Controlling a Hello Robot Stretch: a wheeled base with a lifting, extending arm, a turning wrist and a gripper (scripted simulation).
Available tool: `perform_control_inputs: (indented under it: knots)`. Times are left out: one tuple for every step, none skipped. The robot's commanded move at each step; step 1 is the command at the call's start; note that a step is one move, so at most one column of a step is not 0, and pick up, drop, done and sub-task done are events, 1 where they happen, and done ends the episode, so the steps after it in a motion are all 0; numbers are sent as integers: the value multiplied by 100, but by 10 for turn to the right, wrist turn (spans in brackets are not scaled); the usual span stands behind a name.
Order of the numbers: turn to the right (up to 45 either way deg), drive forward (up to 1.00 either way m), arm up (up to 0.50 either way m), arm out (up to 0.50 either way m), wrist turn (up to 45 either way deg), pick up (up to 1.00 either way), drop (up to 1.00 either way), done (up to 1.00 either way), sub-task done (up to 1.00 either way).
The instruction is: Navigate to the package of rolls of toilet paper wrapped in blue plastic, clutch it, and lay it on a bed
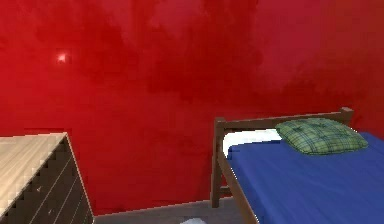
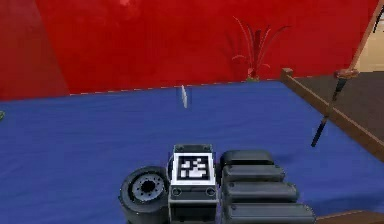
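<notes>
Red wall (image 2: 150,40) behind blue bed (image 2: 90,130). End effector (image 2: 145,195) at arm side view's bottom; grip state, load impossible to tell. Reach well inward, clear of frame (image 2: 298,84), before lowering.

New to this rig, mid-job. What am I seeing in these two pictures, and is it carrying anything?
The machine is a wheeled robot with one reaching arm. The forward view looks ahead from it: a red wall, a light wooden chest of drawers at lower left, and a dark-framed bed with a blue sheet and a green checked pillow. The arm side view looks out sideways over a blue bed surface; a small pale upright thing stands on it. At the bottom are the black ribbed arm, its white marker square and, left of that, the dark gripper. Its far end can't be made out, so I cannot tell whether it holds anything.
</notes>
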Motion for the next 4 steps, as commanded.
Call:
perform_control_inputs:
  knots:
    - [0, 0, 0, 48, 0, 0, 0, 0, 0]
    - [0, 0, 0, 0, 450, 0, 0, 0, 0]
    - [0, 0, 0, 0, 420, 0, 0, 0, 0]
    - [0, 0, -2, 0, 0, 0, 0, 0, 0]
